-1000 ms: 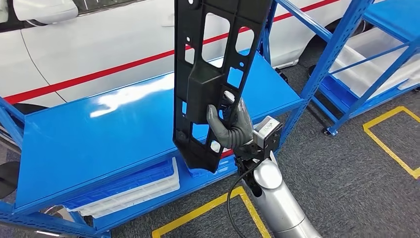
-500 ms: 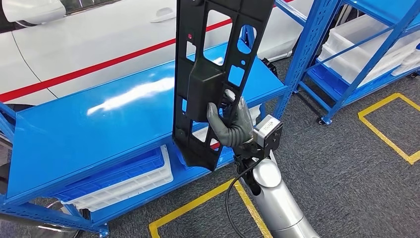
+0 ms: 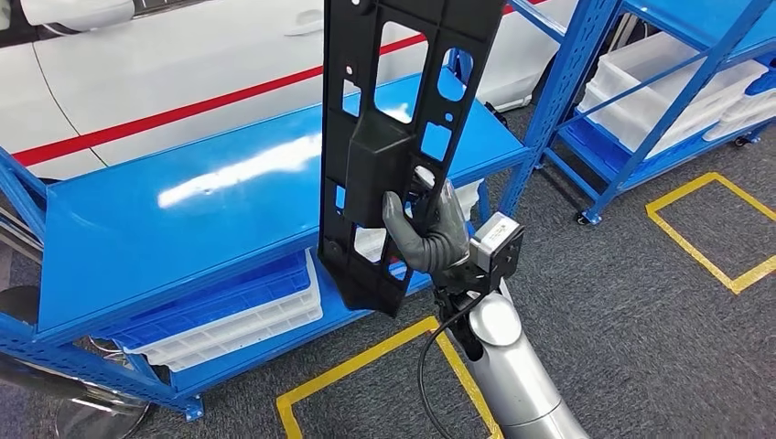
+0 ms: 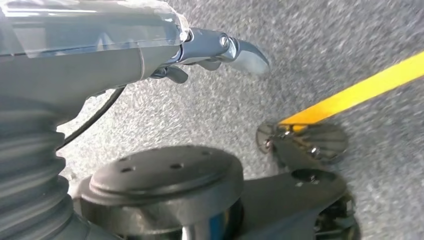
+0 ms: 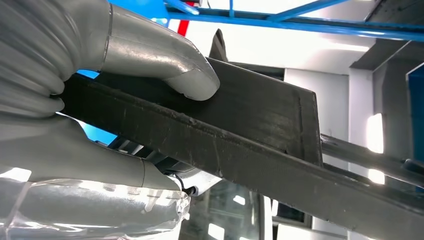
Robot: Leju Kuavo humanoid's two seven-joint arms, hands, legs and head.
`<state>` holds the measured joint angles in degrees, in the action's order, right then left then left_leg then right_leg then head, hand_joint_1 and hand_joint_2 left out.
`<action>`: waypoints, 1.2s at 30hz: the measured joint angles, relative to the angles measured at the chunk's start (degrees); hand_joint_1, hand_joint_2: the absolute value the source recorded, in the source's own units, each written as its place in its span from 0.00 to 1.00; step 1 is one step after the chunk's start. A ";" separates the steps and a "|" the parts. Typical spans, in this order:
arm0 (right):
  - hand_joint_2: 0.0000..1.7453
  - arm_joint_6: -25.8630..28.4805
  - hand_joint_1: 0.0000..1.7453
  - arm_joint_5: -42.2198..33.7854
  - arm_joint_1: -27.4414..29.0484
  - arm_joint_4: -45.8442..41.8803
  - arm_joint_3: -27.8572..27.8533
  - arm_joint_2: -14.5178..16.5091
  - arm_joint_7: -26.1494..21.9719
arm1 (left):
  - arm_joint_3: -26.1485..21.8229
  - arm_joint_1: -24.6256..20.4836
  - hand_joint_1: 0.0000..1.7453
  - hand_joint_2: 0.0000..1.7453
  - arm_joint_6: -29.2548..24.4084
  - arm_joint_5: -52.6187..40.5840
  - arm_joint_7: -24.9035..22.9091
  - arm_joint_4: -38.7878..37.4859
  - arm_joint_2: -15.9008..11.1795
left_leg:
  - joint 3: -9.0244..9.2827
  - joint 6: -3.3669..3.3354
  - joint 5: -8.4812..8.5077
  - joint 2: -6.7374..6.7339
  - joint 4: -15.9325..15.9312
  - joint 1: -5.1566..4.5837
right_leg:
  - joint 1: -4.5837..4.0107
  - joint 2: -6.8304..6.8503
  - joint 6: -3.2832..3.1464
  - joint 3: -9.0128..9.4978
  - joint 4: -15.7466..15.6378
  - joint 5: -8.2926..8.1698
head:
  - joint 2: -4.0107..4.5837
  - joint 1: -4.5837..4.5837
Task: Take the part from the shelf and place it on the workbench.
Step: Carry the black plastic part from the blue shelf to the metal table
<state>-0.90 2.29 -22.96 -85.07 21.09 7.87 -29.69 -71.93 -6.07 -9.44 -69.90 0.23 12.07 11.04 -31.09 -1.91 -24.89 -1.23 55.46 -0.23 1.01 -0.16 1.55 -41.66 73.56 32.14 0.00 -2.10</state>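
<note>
Behind our raised right hand (image 3: pixel 432 236) stands a blue counter (image 3: pixel 183 229) beside a white car (image 3: pixel 183 64). Our fingers (image 5: pixel 165 60) grip the black part (image 3: pixel 393 137), upright above them. Our left hand (image 4: pixel 215 47), over grey carpet (image 4: pixel 325 45), is open.

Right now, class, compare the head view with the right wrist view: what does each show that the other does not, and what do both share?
Head view alone: most of the long black part held upright, the blue workbench top, white trays beneath it, yellow floor lines and the silver right arm.
Right wrist view alone: the grey thumb pressed flat against the part's face, seen close up.
Both: the right hand gripping the black part, with blue shelf framing behind.
</note>
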 joint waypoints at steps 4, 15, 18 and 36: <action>1.00 0.05 1.00 -0.20 0.06 -0.02 -0.38 -0.02 0.37 | 0.02 0.05 0.00 1.00 -0.10 -0.03 -0.14 0.00 0.01 | -2.48 0.53 0.45 -0.99 1.95 0.13 | 0.20 1.35 0.31 7.55 -9.51 -3.79 | 0.00 0.01; 1.00 -0.37 1.00 -0.91 0.30 0.06 -0.93 0.22 0.62 | 0.02 -0.21 0.00 1.00 -0.49 0.30 -0.17 0.00 -0.02 | -7.99 3.21 -9.64 0.65 17.96 0.44 | -0.32 -0.20 -3.40 5.72 -14.06 -7.45 | 0.00 -0.12; 1.00 -0.52 1.00 -0.96 0.36 0.16 -0.95 0.22 0.58 | 0.03 -0.15 0.00 1.00 -0.66 0.13 -0.20 0.00 -0.05 | -2.73 2.55 -6.67 1.23 12.57 0.40 | -0.41 -1.54 -3.12 4.09 -13.97 -8.89 | 0.00 -0.12; 1.00 -0.31 1.00 -1.45 1.09 -0.66 -1.28 0.22 -0.01 | 0.55 0.49 0.00 1.00 -0.85 -0.68 -0.57 0.00 -0.47 | -2.60 0.84 -0.23 -2.65 2.76 -0.24 | -0.03 2.67 -0.26 8.92 -12.38 -4.25 | -0.01 0.12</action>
<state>-1.21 0.84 -21.88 -85.73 19.81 8.09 -29.70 -71.38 -5.58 -10.29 -70.58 -0.34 12.07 10.57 -33.68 -1.08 -25.12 -3.88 58.22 -0.47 0.98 2.51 1.30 -32.73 61.18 27.89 -0.01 -1.98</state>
